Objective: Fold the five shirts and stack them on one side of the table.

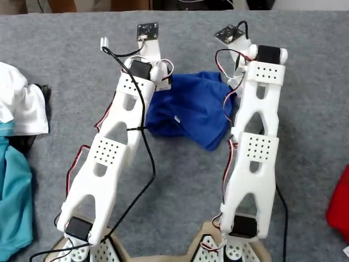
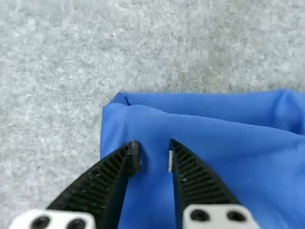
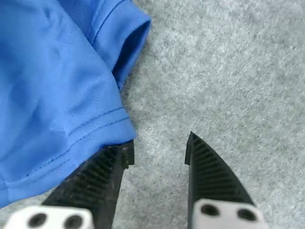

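Left gripper (image 2: 152,155) is held narrowly parted over the blue shirt (image 2: 228,138), whose folded corner lies just ahead of it. Right gripper (image 3: 158,149) is partly open, the shirt's hem touching one finger.

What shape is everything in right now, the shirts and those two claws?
blue shirt, bunched up between the arms, not folded flat.
white shirt, rumpled at the table's edge.
teal shirt, loose, next to the white shirt.
red shirt, mostly out of frame; cannot tell.
left gripper, slightly open over the blue shirt.
right gripper, open at its hem.
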